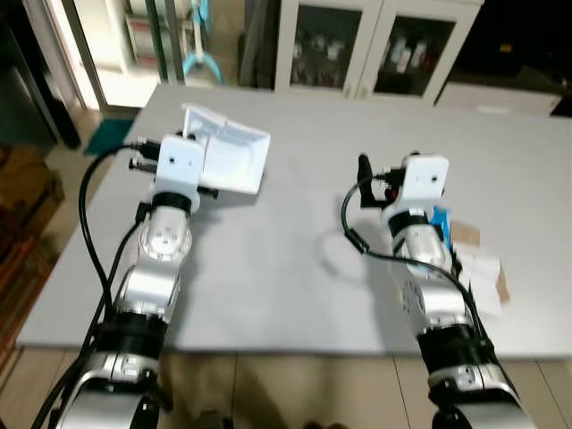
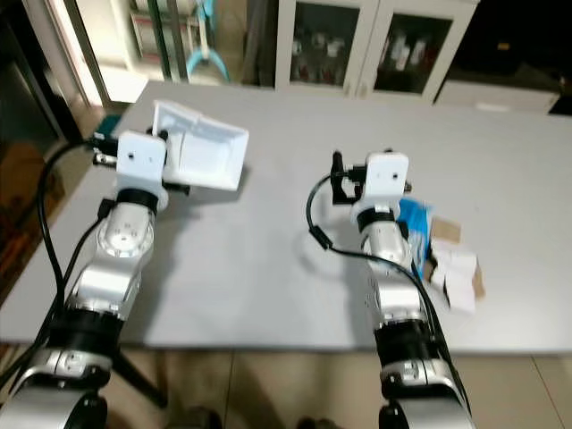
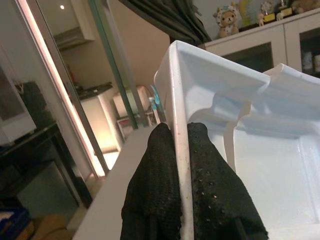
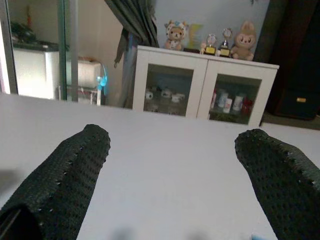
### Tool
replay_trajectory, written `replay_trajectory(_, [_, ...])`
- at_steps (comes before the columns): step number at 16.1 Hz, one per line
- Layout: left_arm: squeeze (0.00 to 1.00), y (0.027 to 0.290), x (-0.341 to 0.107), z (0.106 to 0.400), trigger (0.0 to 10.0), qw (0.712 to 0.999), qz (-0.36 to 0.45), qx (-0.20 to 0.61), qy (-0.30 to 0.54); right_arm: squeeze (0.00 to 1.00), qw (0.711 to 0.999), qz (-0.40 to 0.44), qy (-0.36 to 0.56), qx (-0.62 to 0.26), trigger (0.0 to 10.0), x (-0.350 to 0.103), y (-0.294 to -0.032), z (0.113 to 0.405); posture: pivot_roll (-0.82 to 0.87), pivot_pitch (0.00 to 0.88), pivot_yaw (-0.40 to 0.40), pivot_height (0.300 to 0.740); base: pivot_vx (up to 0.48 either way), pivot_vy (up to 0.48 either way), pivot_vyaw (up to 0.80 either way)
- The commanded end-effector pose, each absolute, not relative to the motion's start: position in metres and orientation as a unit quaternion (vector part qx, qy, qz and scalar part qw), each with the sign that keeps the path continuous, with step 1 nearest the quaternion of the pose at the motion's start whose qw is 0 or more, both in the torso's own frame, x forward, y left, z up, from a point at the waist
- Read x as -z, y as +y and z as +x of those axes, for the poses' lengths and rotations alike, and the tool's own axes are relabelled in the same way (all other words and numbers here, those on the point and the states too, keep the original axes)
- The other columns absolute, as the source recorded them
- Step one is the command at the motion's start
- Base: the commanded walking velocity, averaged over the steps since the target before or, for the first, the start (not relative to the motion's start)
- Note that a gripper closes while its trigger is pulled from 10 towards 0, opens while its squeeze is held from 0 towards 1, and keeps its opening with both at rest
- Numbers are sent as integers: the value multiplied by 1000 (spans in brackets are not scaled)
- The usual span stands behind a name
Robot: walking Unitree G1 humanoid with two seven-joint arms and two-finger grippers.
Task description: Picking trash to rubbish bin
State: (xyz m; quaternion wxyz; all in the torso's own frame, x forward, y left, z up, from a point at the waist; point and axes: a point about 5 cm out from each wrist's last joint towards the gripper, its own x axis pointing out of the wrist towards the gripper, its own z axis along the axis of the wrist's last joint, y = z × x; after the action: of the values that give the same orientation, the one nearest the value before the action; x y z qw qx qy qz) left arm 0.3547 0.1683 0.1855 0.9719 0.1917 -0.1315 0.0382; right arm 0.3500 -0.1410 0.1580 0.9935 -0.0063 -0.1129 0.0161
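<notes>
Surface: grey table point(image 1: 295, 268); white cabinet point(image 1: 375, 45) behind.
Left gripper point(image 3: 182, 150): clamped on white tray point(image 1: 228, 152) rim.
Right gripper point(image 4: 175, 165): fingers spread, empty.
Trash: papers point(image 2: 451, 259) beside right arm.

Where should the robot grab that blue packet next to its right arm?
Probably by the blue packet's long edges, from above: it lies flat on the table beside the white papers, and the open right gripper is ahead of it, empty.
</notes>
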Motion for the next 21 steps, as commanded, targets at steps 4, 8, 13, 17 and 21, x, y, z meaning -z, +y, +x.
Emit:
replay_trajectory(4, [0,164,-184,353,10000,972,193,-27,-135,0,995,-8,-100,-16,10000,-151,-145,349,38,0,-80,740,-348,0,0])
replay_trajectory(8, [0,163,-183,353,10000,972,192,-26,-134,0,995,-8,-100,-18,10000,-151,-145,349,38,0,-83,740,-325,0,0])
replay_trajectory(13, [0,162,-181,352,10000,972,191,-23,-132,0,995,-9,-98,-20,10000,-150,-144,349,36,0,-84,740,-319,0,0])
replay_trajectory(17, [0,162,-175,353,10000,977,179,-22,-114,0,996,-8,-90,-25,10000,-148,-143,348,32,0,-84,740,-71,0,0])
replay_trajectory(21, [0,162,-173,351,10000,980,162,-20,-112,0,996,-12,-79,-28,10000,-143,-144,347,32,0,-84,740,0,0,0])
